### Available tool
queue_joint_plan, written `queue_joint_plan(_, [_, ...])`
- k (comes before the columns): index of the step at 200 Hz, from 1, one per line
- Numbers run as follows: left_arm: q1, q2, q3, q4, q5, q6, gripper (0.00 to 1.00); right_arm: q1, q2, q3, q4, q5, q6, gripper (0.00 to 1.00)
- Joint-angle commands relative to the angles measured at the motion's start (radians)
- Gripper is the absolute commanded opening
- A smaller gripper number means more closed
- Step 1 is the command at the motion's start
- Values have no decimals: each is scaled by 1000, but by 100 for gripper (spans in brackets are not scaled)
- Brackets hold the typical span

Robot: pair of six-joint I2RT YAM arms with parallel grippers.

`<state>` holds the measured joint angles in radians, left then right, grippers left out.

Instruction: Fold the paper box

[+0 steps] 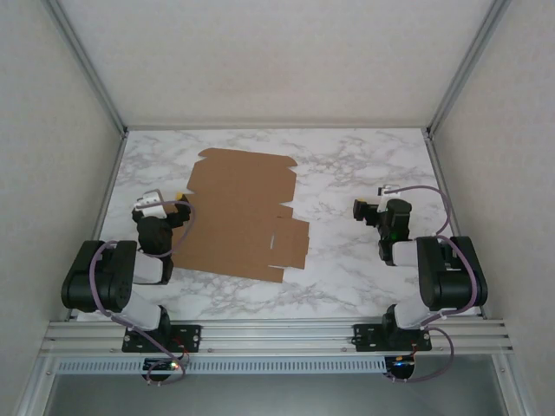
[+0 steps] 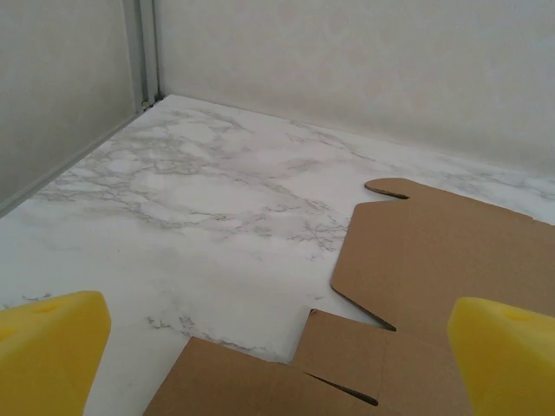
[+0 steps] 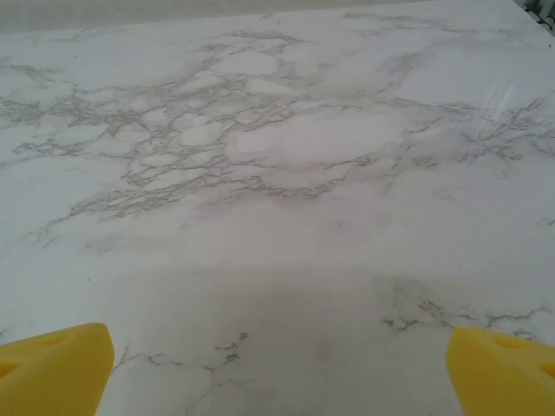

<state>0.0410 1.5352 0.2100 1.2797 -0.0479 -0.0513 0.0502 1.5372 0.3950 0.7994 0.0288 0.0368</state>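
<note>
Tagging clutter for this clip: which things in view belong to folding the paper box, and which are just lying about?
For the job: paper box, lying flat and unfolded; left gripper, open; right gripper, open.
Merely there: marble table; enclosure walls.

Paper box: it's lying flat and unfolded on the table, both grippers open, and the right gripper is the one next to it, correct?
Not quite. The left gripper is the one next to the paper box, at its left edge; the right gripper sits apart over bare table. Flat, unfolded, both open: yes. The top external view shows it.
</note>
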Motion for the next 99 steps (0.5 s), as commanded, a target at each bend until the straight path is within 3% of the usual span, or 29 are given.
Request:
queue_joint_plan(1, [-3, 2, 13, 15, -3, 6, 99, -3, 4, 11, 5, 0, -18, 99])
queue_joint_plan(99, [0, 2, 14, 13, 0, 5, 100, -6, 5, 15, -1, -5, -18, 99])
